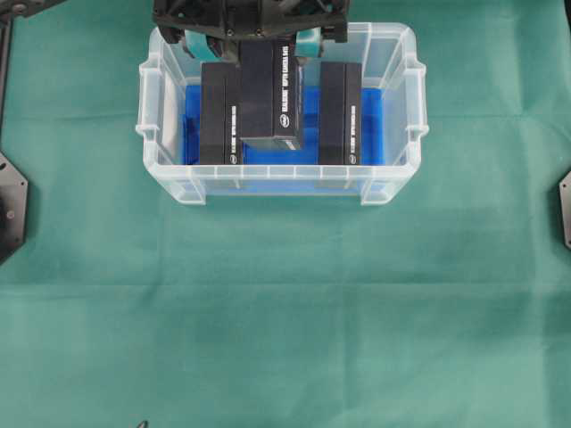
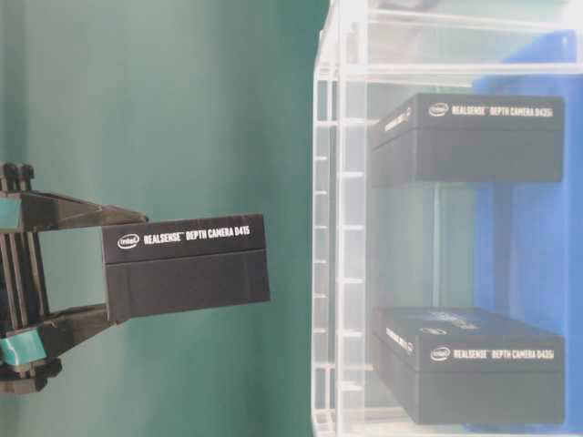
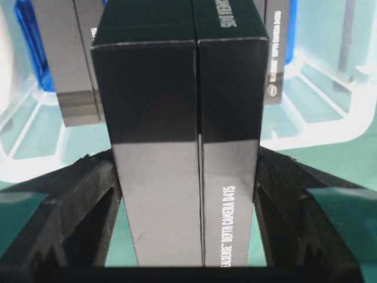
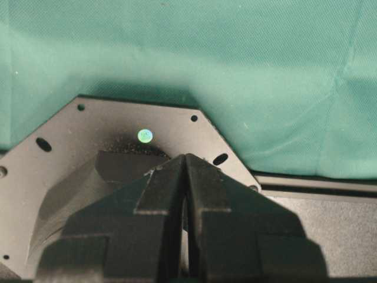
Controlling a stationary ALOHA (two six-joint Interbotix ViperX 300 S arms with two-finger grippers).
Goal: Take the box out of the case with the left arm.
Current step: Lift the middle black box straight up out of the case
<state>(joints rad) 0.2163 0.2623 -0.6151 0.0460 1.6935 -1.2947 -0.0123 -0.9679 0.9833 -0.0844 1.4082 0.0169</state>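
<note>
At the far edge of the green-cloth table (image 1: 285,339), a little left of its middle, stands the large clear plastic rectangular case (image 1: 393,192) with the ribbed rim and blue cloth on its bottom. Going from left to right inside it: one black cardboard box (image 1: 218,114) lies along the left wall, then comes the lifted black rectangular box with white lettering (image 1: 269,94), then a second resting black box (image 1: 340,114) lies toward the right wall.

The lifted box is the task's thing. The left end effector (image 3: 187,177), with teal pads on its fingers (image 3: 340,218), is clamped on the two long sides of this box at one end. The long axis of the box runs straight out from the end effector, in line with it. In the table-level view the held box (image 2: 187,267) is clear of the case wall (image 2: 332,228), so I judge it is already raised above the rim, though in the overhead view it is over the case opening.

I think the coming move turns on this: the box hangs above the case, so it must be carried sideways past the rim before it goes down.

The right end effector (image 4: 185,177), all black, sits with its jaws pressed together over a black plate at the right edge of the table, well apart from the case, so the left arm is much nearer.
</note>
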